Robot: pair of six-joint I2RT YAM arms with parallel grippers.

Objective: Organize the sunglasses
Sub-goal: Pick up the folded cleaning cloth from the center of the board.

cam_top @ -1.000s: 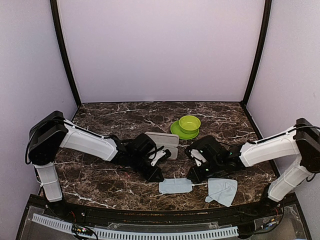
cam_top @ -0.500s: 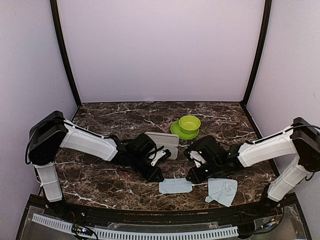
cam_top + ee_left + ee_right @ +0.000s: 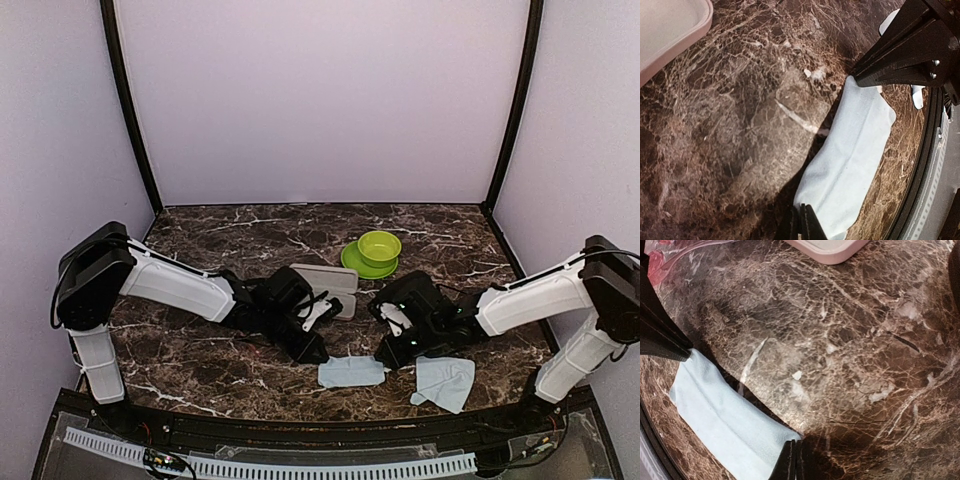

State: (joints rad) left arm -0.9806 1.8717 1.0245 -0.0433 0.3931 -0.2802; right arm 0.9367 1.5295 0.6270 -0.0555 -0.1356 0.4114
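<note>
Since a second ago the jaws of the right gripper (image 3: pixel 794 452) are drawn shut — pressed together at one end of the folded blue cloth (image 3: pixel 725 425). The jaws of the left gripper (image 3: pixel 800 215) are pressed together at its other end. The sunglasses can be made out only poorly, in the right wrist view.

Only one pair of the sunglasses (image 3: pixel 654 262) shows, and poorly. It is a reddish, translucent patch with a glossy clear edge in the top-left corner of the right wrist view, probably a lens and a bit of the thin red-pink frame. It lies past the left end of the folded pale blue cloth (image 3: pixel 725 425), apart from it, and the picture's edge cuts it off. Whether its arms are folded cannot be told.
</note>
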